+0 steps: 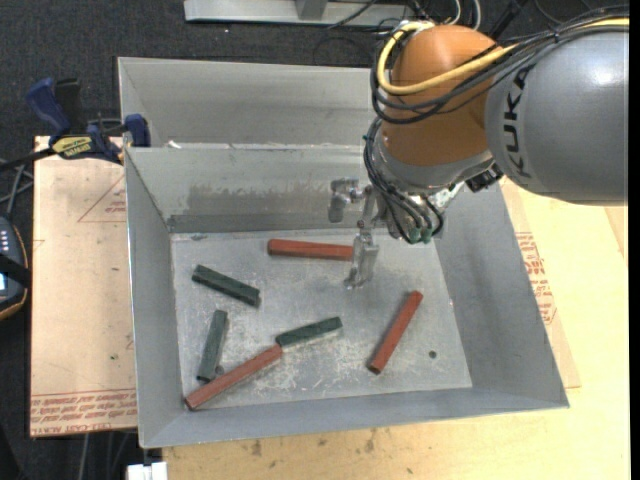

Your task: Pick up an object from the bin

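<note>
Your gripper [361, 265] hangs over the red bar [310, 250], right end (open or shut, can't tell). Descend and you'd merely tip it.

Grey metal bin [150, 228], floor speckled with pale flecks. Brick-red: rear stick [310, 251], right stick [395, 331], front-left stick [232, 377]. Dark green: left stick [226, 285], lower-left stick [211, 345], centre stick [308, 332]. Arm [570, 118] silver-grey with black lettering; wrist cover [440, 128] orange; cables [388, 68] yellow and black.

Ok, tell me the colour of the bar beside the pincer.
Reddish-brown flat bar; camera view shows it best.
</note>
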Motion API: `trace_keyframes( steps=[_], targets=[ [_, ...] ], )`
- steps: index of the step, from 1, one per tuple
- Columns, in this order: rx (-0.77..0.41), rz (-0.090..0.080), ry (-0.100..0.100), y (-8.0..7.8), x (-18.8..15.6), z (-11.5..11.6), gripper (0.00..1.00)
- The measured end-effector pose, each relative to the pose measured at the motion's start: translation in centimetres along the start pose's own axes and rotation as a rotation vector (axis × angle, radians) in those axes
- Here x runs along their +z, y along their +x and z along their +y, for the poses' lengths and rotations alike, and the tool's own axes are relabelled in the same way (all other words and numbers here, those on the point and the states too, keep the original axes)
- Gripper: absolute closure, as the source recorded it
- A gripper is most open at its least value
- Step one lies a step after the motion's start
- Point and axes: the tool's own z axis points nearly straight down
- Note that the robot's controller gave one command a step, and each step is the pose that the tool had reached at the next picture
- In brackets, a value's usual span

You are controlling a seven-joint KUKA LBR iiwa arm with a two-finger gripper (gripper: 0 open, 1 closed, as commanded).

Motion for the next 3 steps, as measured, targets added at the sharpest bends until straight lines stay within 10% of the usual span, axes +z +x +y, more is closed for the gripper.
trace_keyframes(
  steps=[1, 2, 3],
  targets=[
    [-0.331, 0.006, -0.001, -2.53, 11.21, -2.07, 1.00],
    [-0.331, 0.001, -0.001, -2.65, 10.92, -2.03, 0.00],
    [-0.331, 0.002, -0.001, -2.65, 10.93, -2.03, 0.00]
  ],
)
